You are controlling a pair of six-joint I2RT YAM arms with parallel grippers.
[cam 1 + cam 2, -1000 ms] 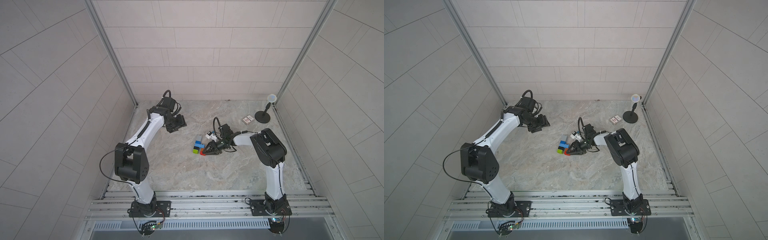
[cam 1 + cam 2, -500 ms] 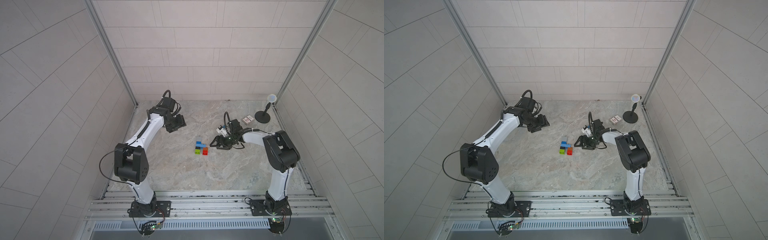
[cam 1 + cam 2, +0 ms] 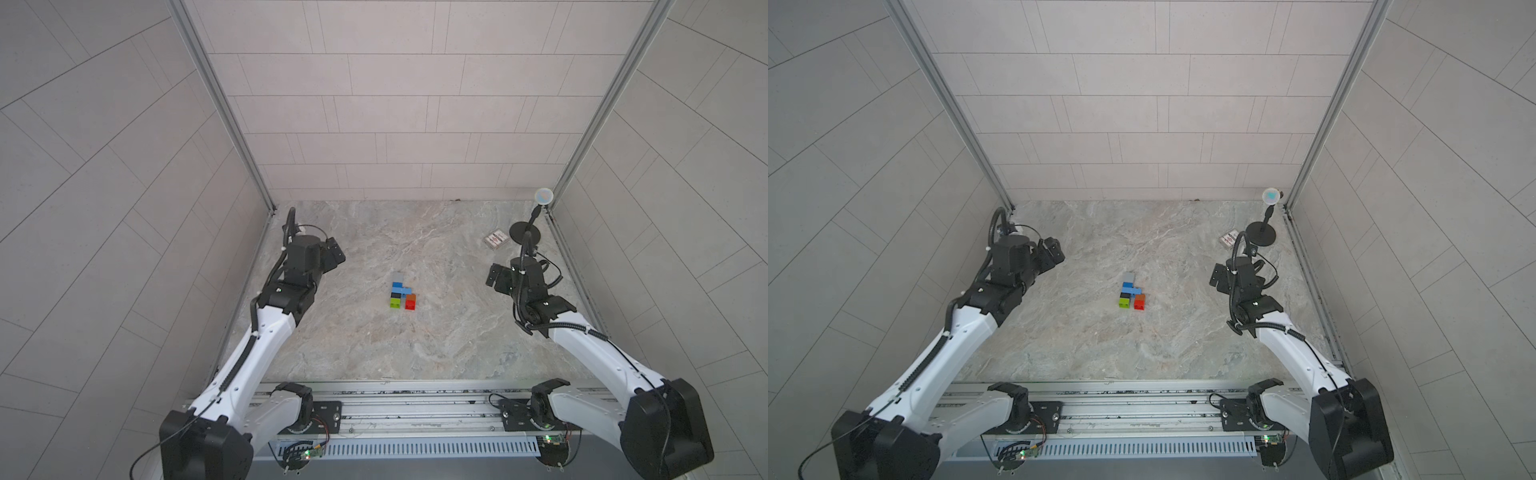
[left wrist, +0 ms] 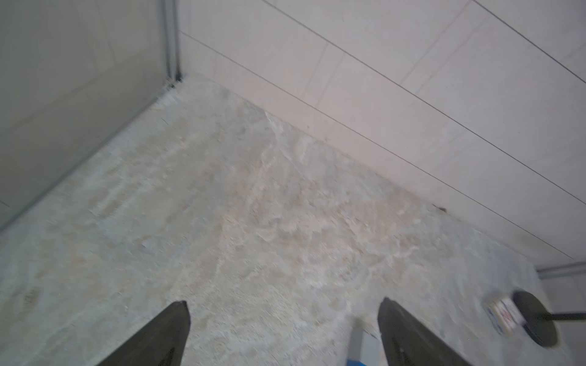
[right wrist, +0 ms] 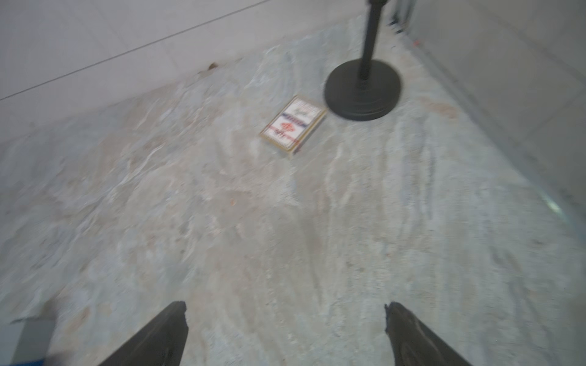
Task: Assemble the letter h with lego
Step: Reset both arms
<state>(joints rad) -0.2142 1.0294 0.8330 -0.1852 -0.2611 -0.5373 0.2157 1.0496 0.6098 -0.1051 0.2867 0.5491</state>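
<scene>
The letter h (image 3: 402, 296) lies flat mid-table, free of both grippers. Its lego column runs grey (image 3: 399, 277), blue, black, lime (image 3: 395, 303); a light blue brick bridges to an orange and red (image 3: 410, 305) leg. Both top views show it, the letter h (image 3: 1132, 294) included. My left gripper (image 3: 333, 253) hovers open and empty at the left, seen too in the left wrist view (image 4: 283, 309), where the grey brick (image 4: 361, 336) peeks in. My right gripper (image 3: 496, 279) hangs open and empty at the right (image 5: 285, 309).
A red-and-white card box (image 3: 496, 239) lies at the back right beside a black round stand (image 3: 524, 230); the right wrist view shows the box (image 5: 293, 125) and stand (image 5: 363, 92) ahead. Tiled walls close three sides. A metal rail (image 3: 415, 409) runs along the front.
My right gripper let go of the bricks and drew back to the right, opening wide. The left gripper opened wider. Both arms folded down toward the front. The h stayed put.
</scene>
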